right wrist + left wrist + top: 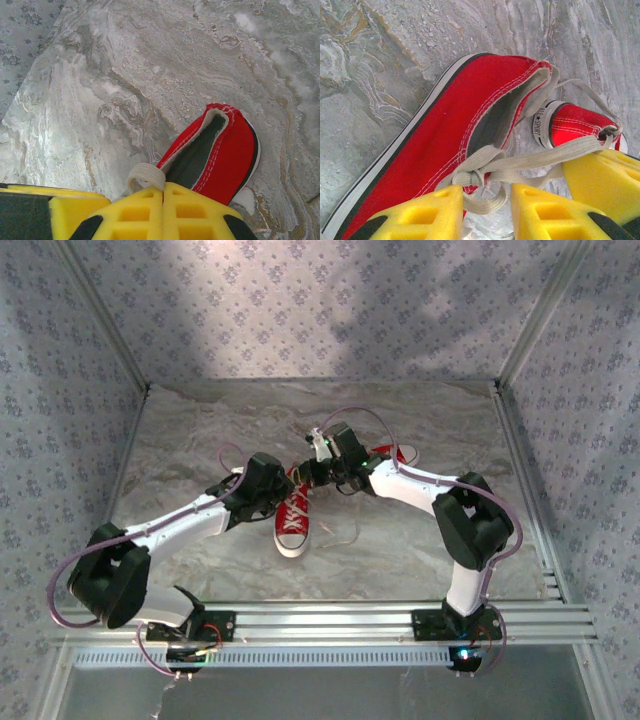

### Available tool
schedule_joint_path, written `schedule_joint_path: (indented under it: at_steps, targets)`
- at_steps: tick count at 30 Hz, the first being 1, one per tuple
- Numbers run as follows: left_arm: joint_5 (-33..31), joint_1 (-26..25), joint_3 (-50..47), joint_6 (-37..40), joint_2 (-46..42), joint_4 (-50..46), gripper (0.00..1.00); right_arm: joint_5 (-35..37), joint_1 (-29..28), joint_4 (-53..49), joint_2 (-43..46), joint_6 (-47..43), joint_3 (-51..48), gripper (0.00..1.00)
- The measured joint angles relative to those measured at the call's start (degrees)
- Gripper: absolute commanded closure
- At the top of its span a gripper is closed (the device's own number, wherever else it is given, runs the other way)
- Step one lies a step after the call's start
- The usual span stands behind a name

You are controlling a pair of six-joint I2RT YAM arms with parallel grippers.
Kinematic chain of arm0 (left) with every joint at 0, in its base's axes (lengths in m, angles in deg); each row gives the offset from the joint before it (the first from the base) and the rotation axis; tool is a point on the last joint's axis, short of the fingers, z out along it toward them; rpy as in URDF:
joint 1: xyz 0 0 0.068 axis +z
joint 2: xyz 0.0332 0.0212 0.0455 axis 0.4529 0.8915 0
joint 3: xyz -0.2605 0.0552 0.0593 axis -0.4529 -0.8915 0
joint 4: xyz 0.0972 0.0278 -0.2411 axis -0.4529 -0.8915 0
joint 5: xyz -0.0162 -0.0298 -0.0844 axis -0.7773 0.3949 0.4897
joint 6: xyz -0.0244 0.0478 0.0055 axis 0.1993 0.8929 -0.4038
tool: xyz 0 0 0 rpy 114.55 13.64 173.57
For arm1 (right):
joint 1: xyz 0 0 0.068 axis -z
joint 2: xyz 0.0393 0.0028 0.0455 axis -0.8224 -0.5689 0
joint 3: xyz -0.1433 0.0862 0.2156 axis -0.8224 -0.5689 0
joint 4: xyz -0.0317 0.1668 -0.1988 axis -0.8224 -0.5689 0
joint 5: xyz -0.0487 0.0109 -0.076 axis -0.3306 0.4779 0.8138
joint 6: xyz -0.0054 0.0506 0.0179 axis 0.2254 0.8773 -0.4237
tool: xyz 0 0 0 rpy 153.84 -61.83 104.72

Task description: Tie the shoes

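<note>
Shoes: both red low-tops were on desk [420,550]. Pos: near shoe [293,512] sat about mid-desk, white toe cap twd arm bases, heel twd back wall [300,310]. The far shoe [398,453] lay further back and to the right, partly hidden by R arm in top view. L wrist view put its heel patch close to near shoe's heel end.

L gripper [487,194] hovered low over near shoe's opening, jaws partway open w/ a clear gap. White lace [545,156]: a slack loop of it hung in that gap, apparently touching one yellow fingertip [451,200]. Jaws weren't pinching it. Small knot [470,176] sat at edge of shoe's opening, just above that loop.

R gripper [163,194] had jaws fully closed, pads flush, w/ a short bend of lace sticking out past the tips, i.e. clamped on lace. L wrist view showed one flat strand running taut from knot across to the right, passing R gripper's yellow finger [602,175], far shoe behind it.

R wrist view: heel end of a red shoe lay just beyond the closed tips, opening facing up. Couldn't tell which shoe. Top view: both wrists crowded over near shoe's heel end. Desk surface was marbled grey.
</note>
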Motion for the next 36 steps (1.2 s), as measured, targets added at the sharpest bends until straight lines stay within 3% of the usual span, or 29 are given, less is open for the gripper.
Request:
schedule_joint_path:
  at_steps: [14, 23, 36]
  targets:
    - [-1.1, -0.7, 0.0, -2.1, 0.6, 1.0, 0.68, 0.0, -0.3, 0.0, 0.1, 0.0, 0.0, 1.0]
    - [-5.3, -3.4, 0.0, -3.8, -4.1, -1.9, 0.67, 0.0, -0.4, 0.0, 0.1, 0.0, 0.0, 1.0]
    - [-5.0, -3.4, 0.0, -5.1, -1.8, -2.4, 0.66, 0.0, -0.5, 0.0, 0.1, 0.0, 0.0, 1.0]
